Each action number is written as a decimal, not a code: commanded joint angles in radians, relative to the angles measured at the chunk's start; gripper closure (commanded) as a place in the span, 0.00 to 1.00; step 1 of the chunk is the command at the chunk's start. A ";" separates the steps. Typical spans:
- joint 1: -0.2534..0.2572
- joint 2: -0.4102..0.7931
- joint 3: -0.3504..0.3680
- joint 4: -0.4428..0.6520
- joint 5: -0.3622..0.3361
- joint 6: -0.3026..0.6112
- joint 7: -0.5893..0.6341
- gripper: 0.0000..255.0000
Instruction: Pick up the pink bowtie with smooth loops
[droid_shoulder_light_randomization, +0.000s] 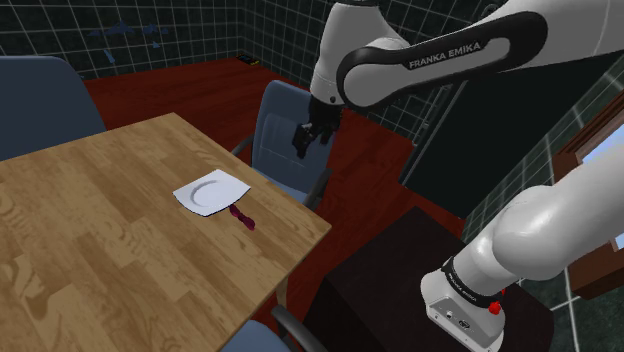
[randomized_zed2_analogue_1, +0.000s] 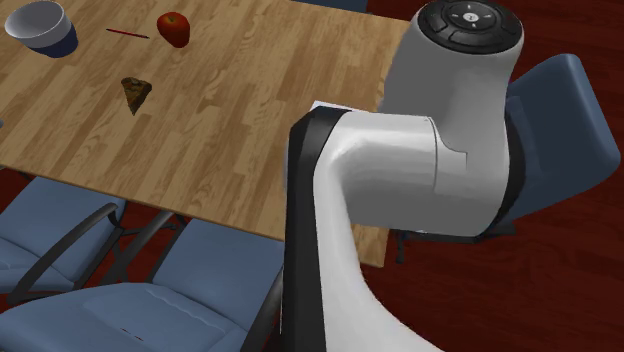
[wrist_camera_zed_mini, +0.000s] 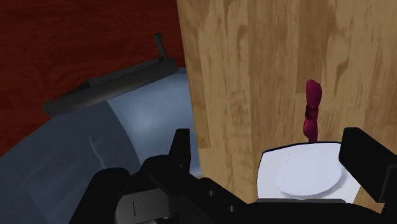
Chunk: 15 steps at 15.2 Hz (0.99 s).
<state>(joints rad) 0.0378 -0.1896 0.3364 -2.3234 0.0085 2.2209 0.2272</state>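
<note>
A dark pink bowtie lies flat on the wooden table near its corner, just beside a white square plate. My gripper hangs in the air above a blue chair, off the table's edge and to the shoulder view's right of the bowtie. In the wrist view the bowtie lies beyond the plate, ahead of the gripper. The two black fingers stand wide apart with nothing between them.
A blue chair is tucked at the table's edge under the gripper. The dark stand is at the lower right. Farther along the table sit a red apple, a white and blue bowl and a brown wedge.
</note>
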 joint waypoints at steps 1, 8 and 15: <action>0.002 0.072 0.019 0.019 -0.027 0.039 0.031 0.00; 0.033 0.351 0.048 0.146 -0.166 0.131 0.158 0.00; 0.116 0.630 0.017 0.329 -0.292 0.166 0.258 0.00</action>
<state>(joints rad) 0.1405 0.4048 0.3569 -2.0228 -0.2699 2.3884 0.4728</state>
